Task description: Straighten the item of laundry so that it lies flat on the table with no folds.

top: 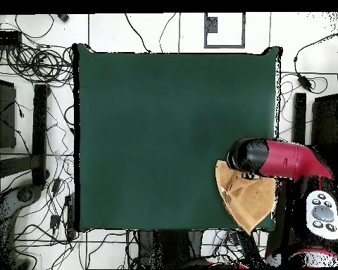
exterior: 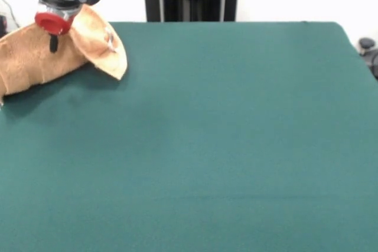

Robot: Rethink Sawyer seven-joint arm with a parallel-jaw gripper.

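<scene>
At the table's (exterior: 224, 146) corner, in the upper left of the front view, the tan towel (exterior: 35, 57) lies bunched and folded, part of it draped over the table edge. One corner of the towel is lifted and curls over beside the gripper (exterior: 54, 42), which sits right on the cloth; whether it is pinching the towel cannot be told. From overhead, the red and black arm (top: 284, 158) reaches in across that edge, above the towel. Cables (top: 31, 63) litter the floor around the table.

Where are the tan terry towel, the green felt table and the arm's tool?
Tan terry towel (exterior: 35, 63), front view, bunched middle.
Green felt table (exterior: 224, 146), front view, bare cloth.
Tool (exterior: 54, 42), front view, black tip.
</scene>
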